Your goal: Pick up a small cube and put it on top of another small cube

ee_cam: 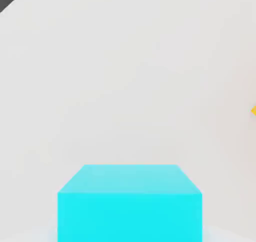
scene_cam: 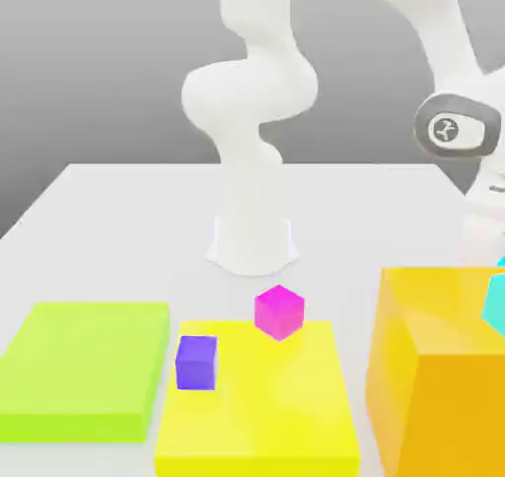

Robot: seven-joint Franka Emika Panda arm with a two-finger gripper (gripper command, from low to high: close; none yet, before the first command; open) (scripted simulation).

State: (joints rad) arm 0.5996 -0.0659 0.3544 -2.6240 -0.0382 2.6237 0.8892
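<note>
A cyan small cube (scene_cam: 496, 304) shows at the exterior view's right edge, over the top of the tall orange block (scene_cam: 434, 376). My gripper (scene_cam: 493, 258) comes down onto it from the white hand above and is shut on it. In the hand view the cyan cube (ee_cam: 130, 203) sits close up, with the white table (ee_cam: 125, 86) beyond it. A magenta small cube (scene_cam: 279, 311) rests tilted at the far edge of the flat yellow block (scene_cam: 266, 406). A purple small cube (scene_cam: 196, 362) stands on that yellow block's left part.
A flat green block (scene_cam: 84, 367) lies at the exterior view's left. The arm's white base (scene_cam: 252, 238) stands behind the yellow block. An orange corner (ee_cam: 253, 110) shows in the hand view.
</note>
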